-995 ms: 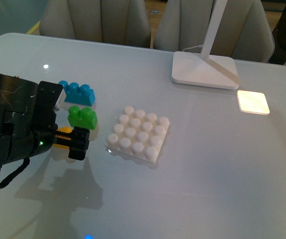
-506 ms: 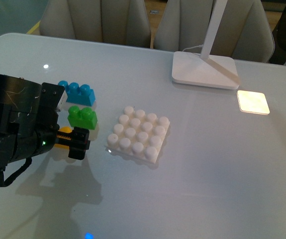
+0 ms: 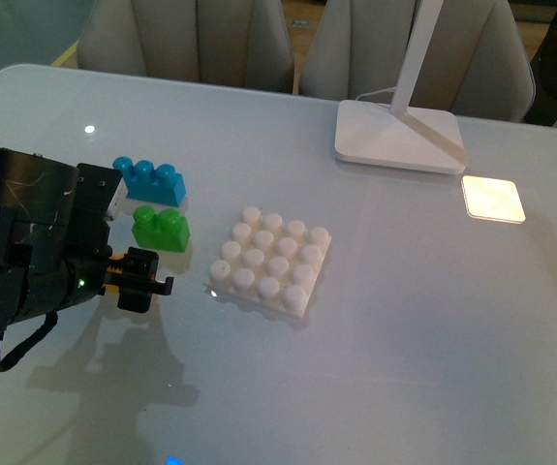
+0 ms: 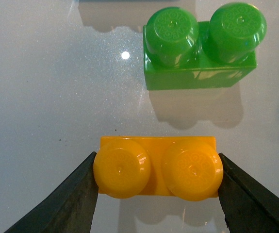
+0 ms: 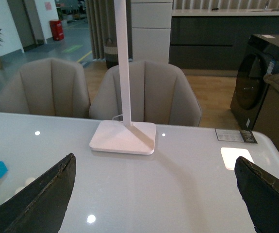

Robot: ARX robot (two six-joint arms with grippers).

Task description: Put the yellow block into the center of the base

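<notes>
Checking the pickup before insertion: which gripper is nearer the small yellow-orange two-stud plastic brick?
Left. The left gripper grips both ends of the small yellow-orange two-stud plastic brick; the right gripper hangs open well away, facing the white desk lamp.

white table [image 3: 404, 320] bears the base [image 3: 270, 259], green brick [image 3: 161, 229], blue brick [image 3: 152, 180], lamp foot [image 3: 394, 136].

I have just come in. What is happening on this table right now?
The robot's left pincer is shut on the two ends of the yellow brick, beside the green brick. The white studded plate has nothing on it, so the brick is not yet in its center. The right pincer is open and holds nothing.
</notes>
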